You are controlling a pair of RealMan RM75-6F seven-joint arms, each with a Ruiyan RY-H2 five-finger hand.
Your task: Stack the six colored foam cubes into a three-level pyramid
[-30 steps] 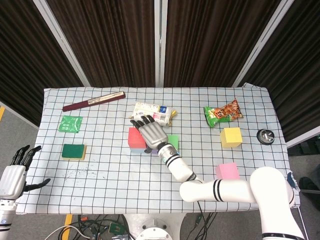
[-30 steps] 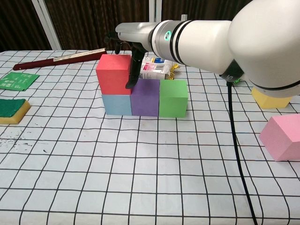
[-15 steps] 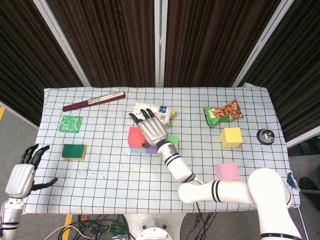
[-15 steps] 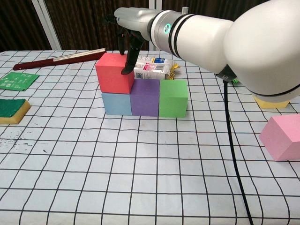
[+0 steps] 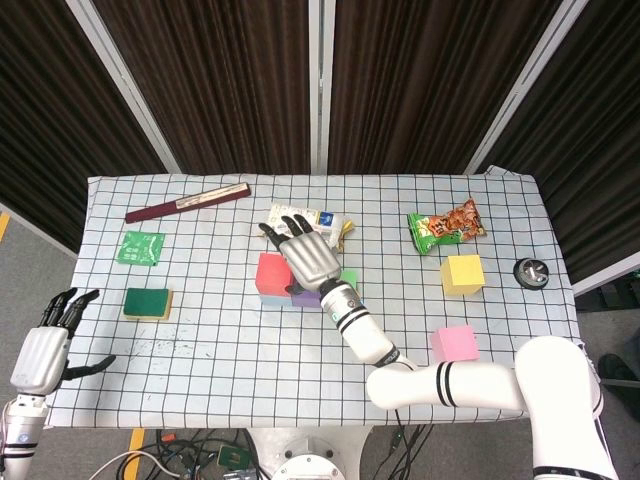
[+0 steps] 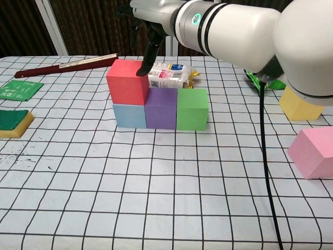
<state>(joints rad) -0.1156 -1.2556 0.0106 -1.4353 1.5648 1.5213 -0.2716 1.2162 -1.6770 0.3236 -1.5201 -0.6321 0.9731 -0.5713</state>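
While the counter (image 6: 156,208) carries a square-on row of blue (image 6: 129,115), purple (image 6: 161,108) and green (image 6: 192,109) cubes, the red cube (image 6: 127,82) sits on blue, overhanging purple. The right hand (image 5: 308,256) hovers above it, fingers (image 6: 147,56) spread, one tip at its top edge. Yellow (image 5: 462,274) and pink (image 5: 454,343) cubes lie well apart. The left hand (image 5: 45,350) hangs empty, fingers apart.

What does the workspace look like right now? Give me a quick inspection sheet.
Surface: table under a white grid cloth.
Job's things: blue cube, purple cube and green cube in a row; red cube on the blue one; yellow cube and pink cube apart at right.
Clutter: sponge, green packet, snack bag, carton, dark red strip, black disc.
Hands: right hand above the red cube, holding nothing; left hand off the table's edge, fingers apart.
Cables: black cable hanging from the right arm.
Surroundings: dark curtains.
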